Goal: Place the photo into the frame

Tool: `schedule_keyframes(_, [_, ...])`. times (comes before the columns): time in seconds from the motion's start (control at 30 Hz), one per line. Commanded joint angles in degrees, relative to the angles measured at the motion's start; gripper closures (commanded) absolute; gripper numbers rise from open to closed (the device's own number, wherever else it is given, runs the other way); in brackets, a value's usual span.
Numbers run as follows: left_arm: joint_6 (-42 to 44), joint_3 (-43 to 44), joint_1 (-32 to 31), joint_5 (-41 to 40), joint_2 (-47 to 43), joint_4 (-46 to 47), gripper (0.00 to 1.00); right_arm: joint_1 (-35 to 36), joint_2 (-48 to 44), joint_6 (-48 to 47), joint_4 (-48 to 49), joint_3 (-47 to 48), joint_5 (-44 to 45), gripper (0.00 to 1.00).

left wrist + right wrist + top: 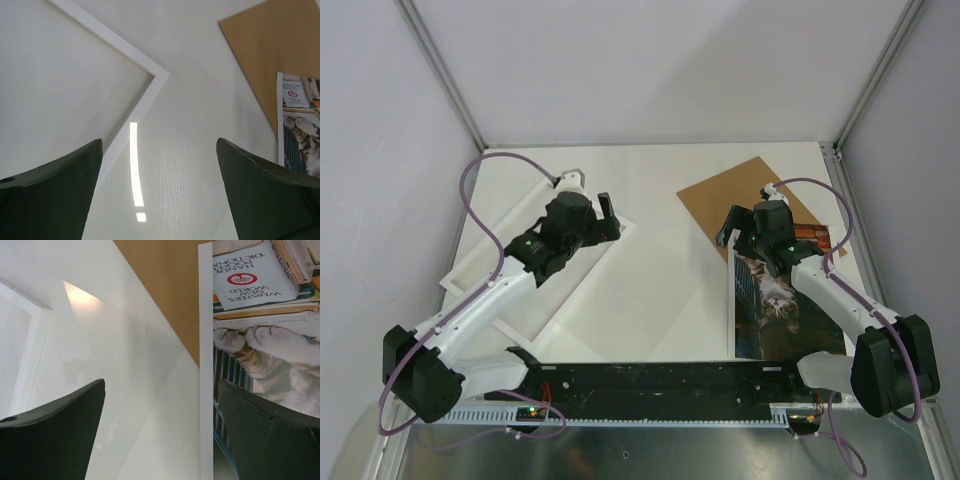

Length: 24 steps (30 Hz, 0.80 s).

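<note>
The photo (782, 300), a cat among books, lies flat at the right of the table, its far end over a brown backing board (745, 195). The white frame (463, 268) lies at the left, partly under my left arm. My left gripper (610, 222) is open and empty, just short of the frame's right corner (157, 76); the photo's edge (300, 120) shows at the right of the left wrist view. My right gripper (740, 235) is open and empty, hovering over the photo's left border (205, 340), with one finger (270, 435) above the print.
The backing board shows in both wrist views (280, 50) (165, 280). A faint clear sheet (125, 365) lies on the white table between frame and photo. Grey walls with metal posts (445, 80) enclose the table. A black rail (660, 380) runs along the near edge.
</note>
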Motion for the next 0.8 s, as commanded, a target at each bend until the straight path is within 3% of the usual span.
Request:
schedule_keyframes(0.0, [3.28, 3.43, 0.48, -1.97, 0.05, 0.51, 0.0, 0.28, -0.5, -1.39, 2.22, 2.36, -0.83, 0.01])
schedule_keyframes(0.17, [5.53, 6.08, 2.76, 0.94, 1.54, 0.31, 0.0, 0.59, 0.21, -0.94, 3.05, 2.33, -2.2, 0.01])
schedule_keyframes(0.37, [6.51, 13.36, 13.2, 15.29, 10.79, 0.37, 0.0, 4.54, 2.61, 1.32, 4.46, 3.68, -4.41, 0.01])
schedule_keyframes(0.63, [13.36, 23.31, 26.26, 28.54, 24.42, 0.22, 0.0, 12.25, 8.51, 2.66, 7.15, 5.38, -6.52, 0.01])
schedule_keyframes(0.77, [17.55, 26.53, 30.68, 40.04, 32.02, -0.63, 0.0, 14.6, 11.08, 2.74, 7.45, 5.44, -7.34, 0.01])
